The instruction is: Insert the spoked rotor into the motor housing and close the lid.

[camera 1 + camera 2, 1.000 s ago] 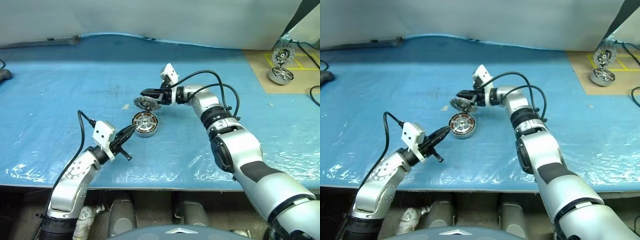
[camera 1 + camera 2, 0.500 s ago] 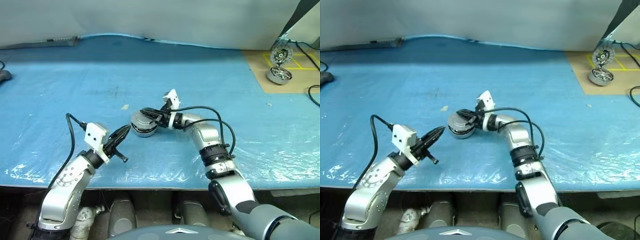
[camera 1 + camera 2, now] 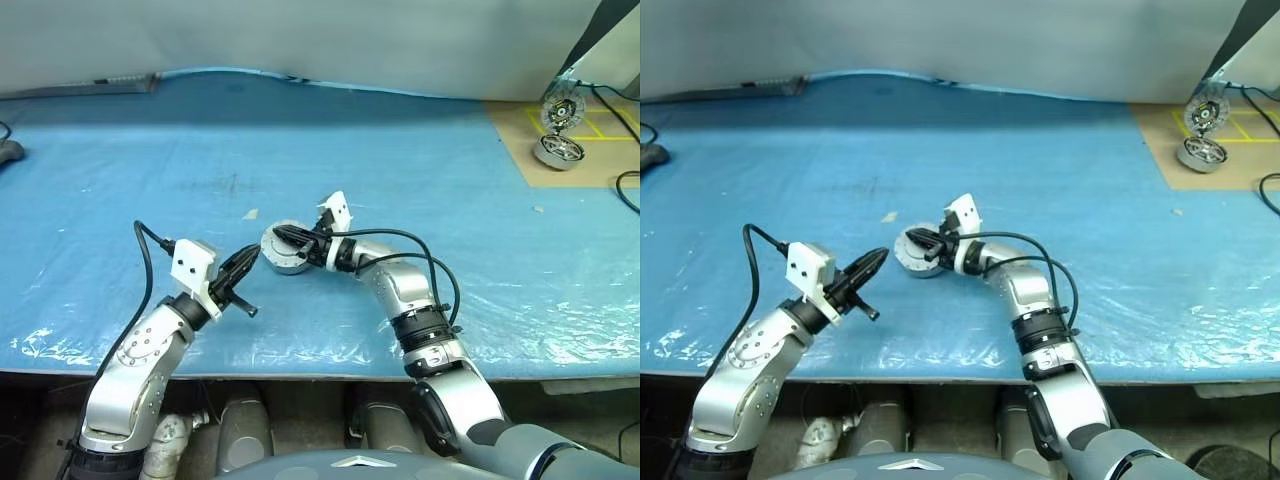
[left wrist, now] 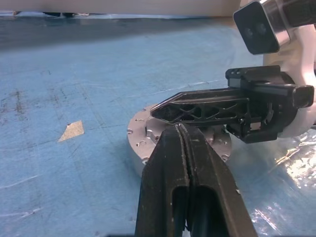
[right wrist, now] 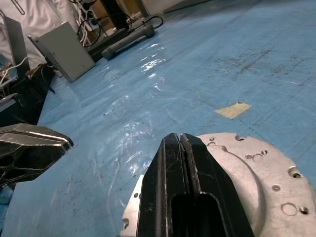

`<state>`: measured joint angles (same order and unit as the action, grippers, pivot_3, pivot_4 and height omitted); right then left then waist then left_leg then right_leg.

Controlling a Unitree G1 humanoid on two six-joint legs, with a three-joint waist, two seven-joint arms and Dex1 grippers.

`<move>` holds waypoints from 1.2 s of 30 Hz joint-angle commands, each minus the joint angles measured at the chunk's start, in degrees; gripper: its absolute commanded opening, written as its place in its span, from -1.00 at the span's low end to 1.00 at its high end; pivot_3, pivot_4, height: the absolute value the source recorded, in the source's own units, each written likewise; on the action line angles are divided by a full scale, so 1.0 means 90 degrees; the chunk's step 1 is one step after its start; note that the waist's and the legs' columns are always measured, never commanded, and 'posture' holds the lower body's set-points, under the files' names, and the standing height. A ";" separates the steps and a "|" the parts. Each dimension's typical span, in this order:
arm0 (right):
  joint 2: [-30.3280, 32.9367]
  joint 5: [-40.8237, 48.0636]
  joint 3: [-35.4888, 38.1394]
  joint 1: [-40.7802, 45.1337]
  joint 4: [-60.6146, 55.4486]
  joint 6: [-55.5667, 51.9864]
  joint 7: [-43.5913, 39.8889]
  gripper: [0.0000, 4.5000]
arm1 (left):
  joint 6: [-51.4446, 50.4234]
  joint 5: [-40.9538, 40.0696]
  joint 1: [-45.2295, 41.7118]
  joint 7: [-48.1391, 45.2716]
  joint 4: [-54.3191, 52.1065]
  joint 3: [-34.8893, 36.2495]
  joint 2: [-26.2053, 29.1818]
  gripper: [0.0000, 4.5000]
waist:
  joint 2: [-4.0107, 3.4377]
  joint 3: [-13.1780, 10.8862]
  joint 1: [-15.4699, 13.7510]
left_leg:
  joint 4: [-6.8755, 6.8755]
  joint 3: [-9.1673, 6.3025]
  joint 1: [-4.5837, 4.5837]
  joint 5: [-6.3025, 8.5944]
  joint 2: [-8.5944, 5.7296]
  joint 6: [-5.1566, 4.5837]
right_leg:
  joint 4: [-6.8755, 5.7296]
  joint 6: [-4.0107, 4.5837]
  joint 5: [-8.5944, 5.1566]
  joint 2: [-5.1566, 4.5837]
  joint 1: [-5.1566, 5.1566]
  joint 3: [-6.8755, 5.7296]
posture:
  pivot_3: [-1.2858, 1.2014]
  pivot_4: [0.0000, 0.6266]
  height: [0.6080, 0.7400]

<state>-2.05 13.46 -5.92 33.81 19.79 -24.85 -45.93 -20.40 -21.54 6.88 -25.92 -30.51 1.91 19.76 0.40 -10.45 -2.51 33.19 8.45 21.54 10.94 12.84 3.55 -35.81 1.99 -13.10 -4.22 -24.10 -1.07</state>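
The motor housing (image 3: 286,265) stands on the blue sheet with the lid (image 5: 247,168) lying flat on top, plain grey face with screw holes upward. The spoked rotor is hidden. My right gripper (image 3: 278,233) is shut, and its fingers (image 4: 207,105) lie level across the top of the lid. My left gripper (image 3: 256,254) is also shut and holds nothing. Its tip (image 4: 178,129) sits just short of the housing's near left side.
A tan cardboard sheet (image 3: 520,140) at the back right carries a similar motor unit (image 3: 560,150). A small scrap of tape (image 3: 250,213) lies behind the housing. The table's front edge (image 3: 320,372) runs close below both arms.
The right arm came down and toward me. The lid, raised with its ribbed face showing a second ago, now lies closed over the housing. The left gripper has hardly moved.
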 commanded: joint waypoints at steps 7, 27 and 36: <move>0.0085 0.0054 -0.0312 -0.0302 -0.0299 0.0103 0.0073 -1.00 | 0.0580 0.0095 0.0032 -0.0207 0.0307 0.0066 0.0001 -0.99 | -0.0001 0.0001 -0.0001 | -0.0002 0.0000 -0.0031 0.0001 -0.0002 0.0001 | -0.0002 -0.0003 0.0001 -0.0001 0.0026 0.0003 | 0.03 -0.52 1.00; 0.0200 0.0107 -0.0268 -0.0110 0.0025 0.0391 0.0146 -1.00 | 0.1493 0.0177 -0.0056 -0.0535 0.1187 0.0167 -0.0118 -0.99 | 0.0000 0.0002 -0.0006 | -0.0011 0.0002 -0.0041 0.0000 -0.0003 0.0001 | 0.0007 -0.0004 0.0002 -0.0001 0.0039 0.0003 | 0.03 -0.52 1.00; 0.0215 0.0108 -0.0246 -0.0131 0.0017 0.0414 0.0195 -1.00 | 0.1884 0.0413 -0.0422 -0.0562 0.2034 -0.0076 -0.0346 -0.99 | -0.0001 0.0002 -0.0005 | -0.0010 0.0002 -0.0062 0.0001 -0.0002 0.0002 | 0.0008 -0.0004 0.0002 -0.0003 0.0060 0.0003 | 0.03 -0.52 1.00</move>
<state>-0.14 14.01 -8.06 32.96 20.69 -21.22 -44.61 -5.04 -18.29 3.25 -30.53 -11.96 1.06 16.73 0.40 -10.43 -2.55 33.09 8.48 20.98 10.95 12.81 3.57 -35.73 1.95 -13.09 -4.25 -23.55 -1.05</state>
